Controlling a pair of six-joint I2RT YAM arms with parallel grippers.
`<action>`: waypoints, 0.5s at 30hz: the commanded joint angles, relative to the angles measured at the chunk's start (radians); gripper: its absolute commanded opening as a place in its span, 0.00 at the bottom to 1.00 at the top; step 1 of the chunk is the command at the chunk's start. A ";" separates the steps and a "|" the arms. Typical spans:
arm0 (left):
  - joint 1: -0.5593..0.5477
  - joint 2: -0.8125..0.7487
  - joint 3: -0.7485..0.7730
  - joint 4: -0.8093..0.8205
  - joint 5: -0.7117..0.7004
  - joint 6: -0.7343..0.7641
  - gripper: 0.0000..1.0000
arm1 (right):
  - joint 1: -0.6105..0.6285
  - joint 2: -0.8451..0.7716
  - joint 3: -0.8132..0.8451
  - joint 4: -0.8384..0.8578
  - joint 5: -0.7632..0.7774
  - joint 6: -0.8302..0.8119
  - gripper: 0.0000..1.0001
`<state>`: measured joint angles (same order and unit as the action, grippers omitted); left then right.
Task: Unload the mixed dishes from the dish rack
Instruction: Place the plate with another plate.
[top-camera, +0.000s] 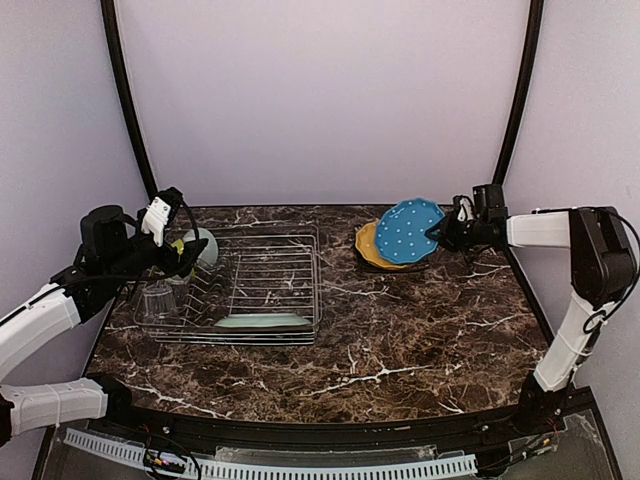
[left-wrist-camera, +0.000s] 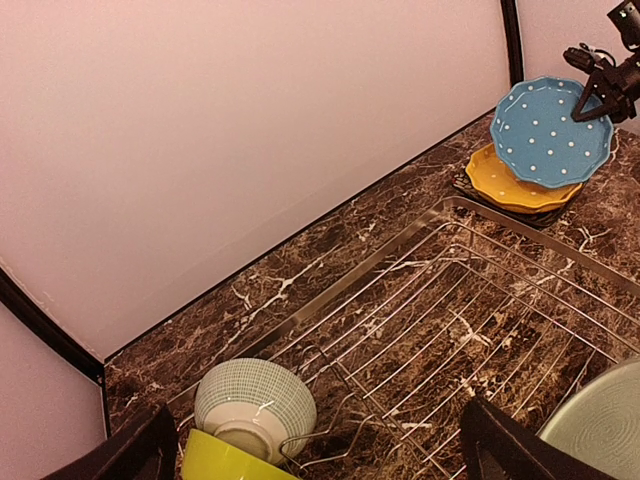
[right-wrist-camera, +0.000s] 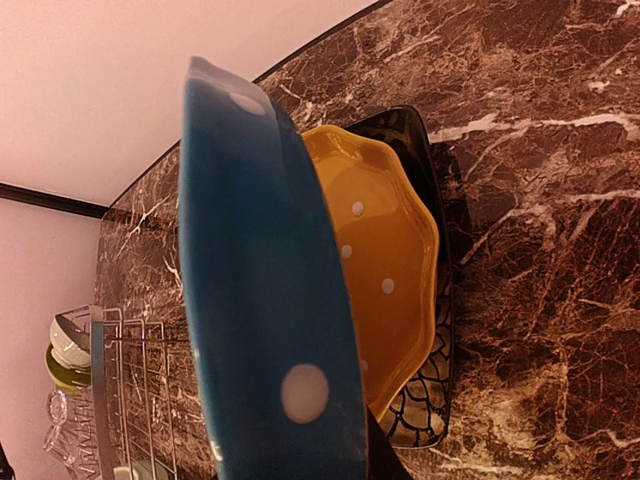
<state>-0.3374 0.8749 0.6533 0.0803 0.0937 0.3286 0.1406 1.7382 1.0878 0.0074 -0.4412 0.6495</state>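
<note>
Your right gripper (top-camera: 437, 232) clamps the blue dotted plate (top-camera: 408, 230), tilted above the yellow plate (top-camera: 368, 246) right of the dish rack (top-camera: 300, 292), apparently to stack it. Your left gripper (top-camera: 185, 254), jaws apart, hovers over bowls (left-wrist-camera: 255, 396) at the rack's left end.

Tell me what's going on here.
Unloading the dish rack. The right gripper holds the blue dotted plate by its rim between its fingers, tilted over the yellow plate, which lies on the black square plate right of the rack. The left gripper hangs open over the rack's left end, where a pale-green bowl, a yellow-green bowl and the glasses sit; a large pale-green plate lies along the rack's front.
</note>
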 joint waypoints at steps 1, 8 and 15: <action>0.006 -0.005 -0.007 0.006 0.016 -0.008 0.99 | -0.006 0.010 0.073 0.174 -0.062 0.028 0.00; 0.006 -0.002 -0.004 0.010 0.014 -0.007 0.99 | -0.006 0.063 0.104 0.168 -0.065 0.027 0.00; 0.006 -0.001 -0.004 0.012 0.012 -0.010 0.99 | -0.006 0.108 0.123 0.161 -0.071 0.022 0.03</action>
<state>-0.3374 0.8761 0.6533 0.0807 0.0959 0.3283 0.1406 1.8481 1.1526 0.0338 -0.4633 0.6685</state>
